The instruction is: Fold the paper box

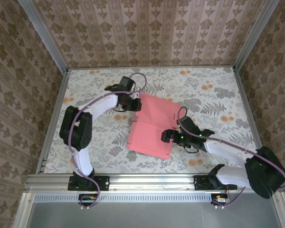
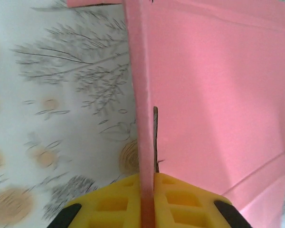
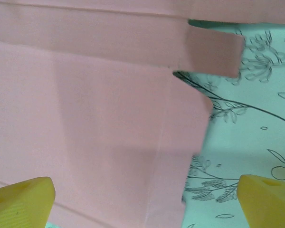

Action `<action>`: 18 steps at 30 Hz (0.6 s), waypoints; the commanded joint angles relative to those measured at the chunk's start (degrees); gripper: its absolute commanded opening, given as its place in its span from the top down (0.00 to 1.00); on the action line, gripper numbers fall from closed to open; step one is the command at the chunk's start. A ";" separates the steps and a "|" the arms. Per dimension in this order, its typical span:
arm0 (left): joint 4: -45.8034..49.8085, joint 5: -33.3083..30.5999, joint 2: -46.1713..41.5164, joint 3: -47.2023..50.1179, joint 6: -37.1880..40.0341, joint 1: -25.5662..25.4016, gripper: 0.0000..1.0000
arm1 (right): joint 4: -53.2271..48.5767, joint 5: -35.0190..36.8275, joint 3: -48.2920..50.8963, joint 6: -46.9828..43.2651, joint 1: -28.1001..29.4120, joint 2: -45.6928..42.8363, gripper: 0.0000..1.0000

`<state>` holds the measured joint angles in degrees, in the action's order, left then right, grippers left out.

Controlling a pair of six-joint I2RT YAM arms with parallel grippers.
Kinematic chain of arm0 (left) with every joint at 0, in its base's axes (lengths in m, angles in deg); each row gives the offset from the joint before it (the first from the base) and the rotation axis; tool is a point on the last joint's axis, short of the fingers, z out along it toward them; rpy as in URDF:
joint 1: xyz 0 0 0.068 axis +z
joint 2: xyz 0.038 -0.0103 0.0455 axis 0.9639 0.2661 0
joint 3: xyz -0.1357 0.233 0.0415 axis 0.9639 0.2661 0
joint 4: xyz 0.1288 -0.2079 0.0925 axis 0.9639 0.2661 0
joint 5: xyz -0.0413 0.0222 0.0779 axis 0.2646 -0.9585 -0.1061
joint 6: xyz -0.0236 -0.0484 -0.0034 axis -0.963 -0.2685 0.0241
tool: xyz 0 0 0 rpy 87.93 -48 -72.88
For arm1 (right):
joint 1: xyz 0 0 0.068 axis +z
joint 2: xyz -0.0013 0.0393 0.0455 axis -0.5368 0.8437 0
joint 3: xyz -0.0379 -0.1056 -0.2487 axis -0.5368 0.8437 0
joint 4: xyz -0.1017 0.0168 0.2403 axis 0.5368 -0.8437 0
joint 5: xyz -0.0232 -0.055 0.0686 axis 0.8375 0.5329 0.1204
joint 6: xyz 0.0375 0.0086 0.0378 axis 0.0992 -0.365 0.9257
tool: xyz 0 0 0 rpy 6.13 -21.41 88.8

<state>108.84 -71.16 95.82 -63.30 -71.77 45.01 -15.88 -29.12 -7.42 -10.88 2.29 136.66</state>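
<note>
while our left gripper (image 2: 147, 202) is pinched tight on an upright flap of the paper box (image 1: 149, 130), we've got the right gripper (image 3: 145, 204) spread wide open, hovering over the box's right side. pink box sits around the middle of the table (image 1: 213, 95), well off every edge.

White floral-printed desk surface (image 1: 213, 90) is enclosed by brown damask-wallpapered walls (image 1: 147, 33); grey aluminium rail (image 1: 147, 179) noted along near edge.
</note>
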 commanded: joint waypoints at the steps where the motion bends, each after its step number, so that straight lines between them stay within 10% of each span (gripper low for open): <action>1: 4.97 -4.54 -7.74 2.10 -0.48 2.12 0.88 | -4.08 0.49 -3.62 -4.31 0.22 -6.37 0.00; 18: 44.16 -44.63 -26.70 -13.55 2.09 -1.60 0.85 | -16.06 6.28 -11.21 -7.25 -1.60 -10.20 0.00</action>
<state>142.28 -104.66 69.72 -73.11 -69.30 45.75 -29.02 -24.49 -17.36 -17.48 1.27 126.39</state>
